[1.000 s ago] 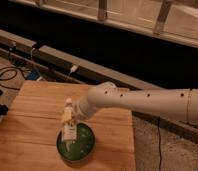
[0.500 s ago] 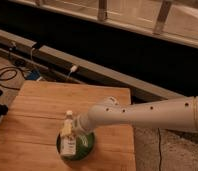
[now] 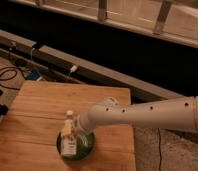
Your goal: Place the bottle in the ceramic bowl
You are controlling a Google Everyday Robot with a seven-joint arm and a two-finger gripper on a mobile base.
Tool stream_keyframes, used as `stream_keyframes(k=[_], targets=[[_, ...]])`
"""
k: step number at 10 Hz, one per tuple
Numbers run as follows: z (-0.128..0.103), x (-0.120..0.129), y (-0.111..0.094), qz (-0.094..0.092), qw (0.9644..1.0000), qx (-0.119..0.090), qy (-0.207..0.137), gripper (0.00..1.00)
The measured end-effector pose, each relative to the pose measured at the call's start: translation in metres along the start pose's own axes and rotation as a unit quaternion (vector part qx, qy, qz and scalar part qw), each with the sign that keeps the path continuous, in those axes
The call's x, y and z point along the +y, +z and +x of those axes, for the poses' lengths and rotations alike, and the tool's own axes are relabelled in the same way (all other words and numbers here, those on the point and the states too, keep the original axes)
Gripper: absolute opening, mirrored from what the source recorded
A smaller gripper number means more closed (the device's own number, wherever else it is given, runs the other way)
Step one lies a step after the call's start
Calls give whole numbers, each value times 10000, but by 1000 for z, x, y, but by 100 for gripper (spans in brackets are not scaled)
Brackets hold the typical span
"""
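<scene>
Where the white arm (image 3: 142, 114) reached in from the right, its gripper (image 3: 78, 128) sat low over the near part of the wooden table (image 3: 47, 107), directly above the ceramic bowl (image 3: 75, 145).

Gripper: positioned against the right side of the bottle (image 3: 68, 133); how wide it stood, and whether it actually clasped the bottle, could not be made out.

Bottle: cream, white-capped, upright with a slight tilt, its base down inside the bowl on the left half, its cap rising above the rim.

Bowl: green, glossy, dark-rimmed, resting near the table's near edge, partly covered by the gripper and the arm's end.

Surroundings: a dark cable (image 3: 7, 75) looped on the floor at far left; a long dark rail (image 3: 92, 70) ran beyond the table's far edge.

Change from half a second before: the arm had shifted toward the table's near edge and the bottle had moved with it; whether the gripper's opening had changed could not be made out. The bowl had kept its place on the table.
</scene>
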Motion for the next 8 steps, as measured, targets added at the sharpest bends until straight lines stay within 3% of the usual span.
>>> stream_keyframes(k=[2,8], targets=[[0,0,0,0,10000,-1,0,80],[0,-1,0,-2,10000,3,8,80]])
